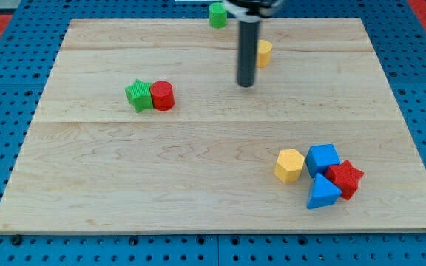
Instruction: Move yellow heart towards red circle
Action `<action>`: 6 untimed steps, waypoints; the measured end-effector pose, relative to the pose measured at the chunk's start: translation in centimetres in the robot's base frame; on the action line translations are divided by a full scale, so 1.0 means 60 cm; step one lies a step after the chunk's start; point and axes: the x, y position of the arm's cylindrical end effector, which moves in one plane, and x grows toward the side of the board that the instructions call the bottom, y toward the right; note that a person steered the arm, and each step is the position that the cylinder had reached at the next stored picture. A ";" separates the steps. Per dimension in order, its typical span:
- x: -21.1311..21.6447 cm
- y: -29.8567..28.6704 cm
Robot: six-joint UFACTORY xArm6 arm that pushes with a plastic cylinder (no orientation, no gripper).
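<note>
Camera view: the yellow heart (264,53) shows only as a small yellow block, half hidden behind the rod, so its shape is probably a heart. It lies far on the tabletop (198,192), just right of my tip (246,85). There is no pincer, only this rod. The red circle (162,95) sits well left, touching the green star (139,95)

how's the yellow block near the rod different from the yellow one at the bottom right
The yellow heart sits near the view's top, partly hidden behind the rod just right of my tip; the yellow hexagon lies in full view at the lower right. The yellow heart stands alone, while the yellow hexagon sits beside the blue cube in a cluster. So little of the heart shows that its outline is hard to read; the hexagon's flat sides are plain. Both are yellow.
</note>
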 end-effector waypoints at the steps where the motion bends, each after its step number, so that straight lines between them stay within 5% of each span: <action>1: -0.023 0.097; 3: -0.136 0.037; 5: -0.078 -0.239; 6: -0.110 -0.244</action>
